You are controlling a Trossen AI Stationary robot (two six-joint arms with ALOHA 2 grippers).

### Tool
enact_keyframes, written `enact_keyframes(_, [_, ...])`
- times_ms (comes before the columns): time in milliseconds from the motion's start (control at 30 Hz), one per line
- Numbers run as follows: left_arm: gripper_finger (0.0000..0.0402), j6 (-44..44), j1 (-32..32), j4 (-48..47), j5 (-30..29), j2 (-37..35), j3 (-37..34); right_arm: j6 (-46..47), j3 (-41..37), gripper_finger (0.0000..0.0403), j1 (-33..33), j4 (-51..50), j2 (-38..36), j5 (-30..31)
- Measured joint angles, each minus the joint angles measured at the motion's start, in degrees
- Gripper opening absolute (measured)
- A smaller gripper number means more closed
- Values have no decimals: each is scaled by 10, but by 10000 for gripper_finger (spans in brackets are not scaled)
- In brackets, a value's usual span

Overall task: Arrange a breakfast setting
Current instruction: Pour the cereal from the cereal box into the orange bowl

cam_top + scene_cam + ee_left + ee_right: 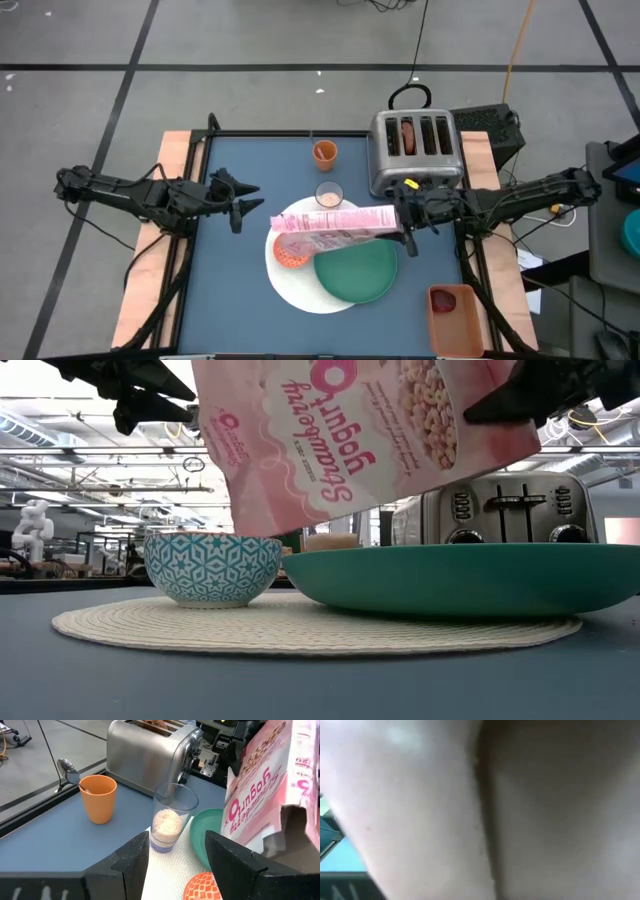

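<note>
The bowl [291, 252] is sitting on the white placemat [290, 285] beside the green plate [357, 270], directly under the tipped cereal box [335, 222] that the right gripper [407, 222] is clamping, while the left gripper [240, 204] is hovering open nearby.

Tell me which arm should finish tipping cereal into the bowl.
Right, I'd judge. The right claw is already shut on the pink cereal box, tilted over the small cereal bowl. The left claw hangs open to the bowl's left, holding nothing.
</note>
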Motion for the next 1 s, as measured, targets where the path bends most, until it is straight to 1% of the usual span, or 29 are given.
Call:
enact_keyframes(100, [198, -1, 0, 0, 0, 0, 0, -5, 0, 215, 0, 33, 0, -1])
enact_keyframes(267, [198, -1, 0, 0, 0, 0, 0, 1, -1, 215, 0, -4, 1, -1])
enact_keyframes(400, [198, -1, 0, 0, 0, 0, 0, -3, 1, 215, 0, 20, 0, -1])
enact_keyframes(567, [198, -1, 0, 0, 0, 0, 0, -4, 0, 215, 0, 7, 0, -1])
enact_keyframes(667, [198, -1, 0, 0, 0, 0, 0, -4, 0, 215, 0, 27, 0, -1])
enact_keyframes(1000, [198, -1, 0, 0, 0, 0, 0, -7, 0, 215, 0, -1, 0, 0])
